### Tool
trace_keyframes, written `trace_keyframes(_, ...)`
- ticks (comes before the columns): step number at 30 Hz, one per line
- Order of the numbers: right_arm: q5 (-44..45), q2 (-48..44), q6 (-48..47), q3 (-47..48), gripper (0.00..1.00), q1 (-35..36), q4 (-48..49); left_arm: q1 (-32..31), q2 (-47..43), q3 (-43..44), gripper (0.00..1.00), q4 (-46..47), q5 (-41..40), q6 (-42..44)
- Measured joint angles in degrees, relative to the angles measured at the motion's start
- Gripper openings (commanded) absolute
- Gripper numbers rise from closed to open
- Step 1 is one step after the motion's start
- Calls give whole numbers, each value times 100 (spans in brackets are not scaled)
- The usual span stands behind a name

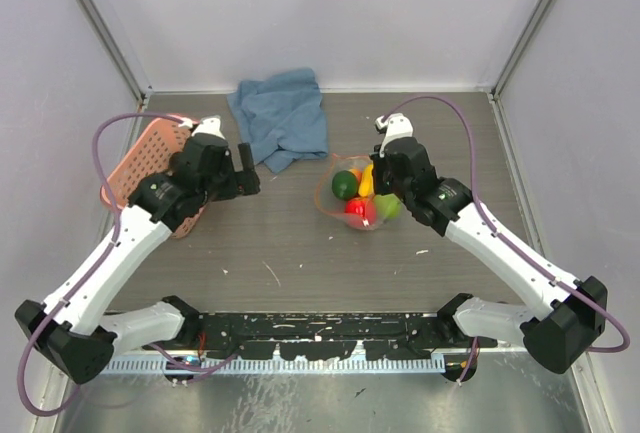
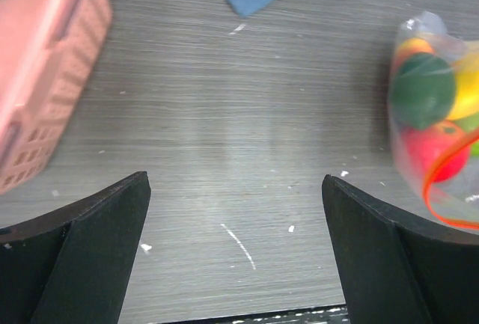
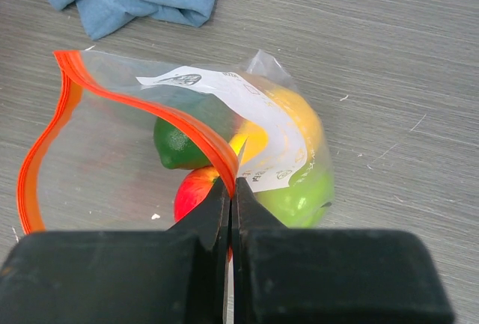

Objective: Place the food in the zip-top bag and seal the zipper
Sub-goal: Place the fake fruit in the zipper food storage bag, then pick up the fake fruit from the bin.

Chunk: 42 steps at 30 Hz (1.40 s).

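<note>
Pinching the zipper (image 3: pixel 150 109), right claw (image 3: pixel 230 185) clamped tight; left claw (image 2: pixel 236 182) spread wide, empty. Risk: a pull tilts the gaping zip-top bag (image 3: pixel 112 163), food (image 3: pixel 176 144) rolls out.

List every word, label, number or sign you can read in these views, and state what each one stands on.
White panel on the zip-top bag: dark print, with a small oval mark at one end. All of it is too small and blurred to read.
No other text, number or sign shows in any view.
</note>
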Motion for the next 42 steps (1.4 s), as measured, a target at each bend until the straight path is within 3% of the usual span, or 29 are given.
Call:
trace_keyframes(11,-140,-17,-92,-350,1,2,275,1838,-96,612,98,-990,-87,603)
trace_keyframes(20,-474,-50,-109,-479,1,4,422,3407,855,1390,99,-1545,214,1021)
trace_keyframes(31,-632,-264,-114,-623,1,37,509,3633,2155,1650,100,-1821,-35,1117)
trace_keyframes(42,-341,-494,-118,-791,1,254,570,3847,2441,734,99,-955,-695,704)
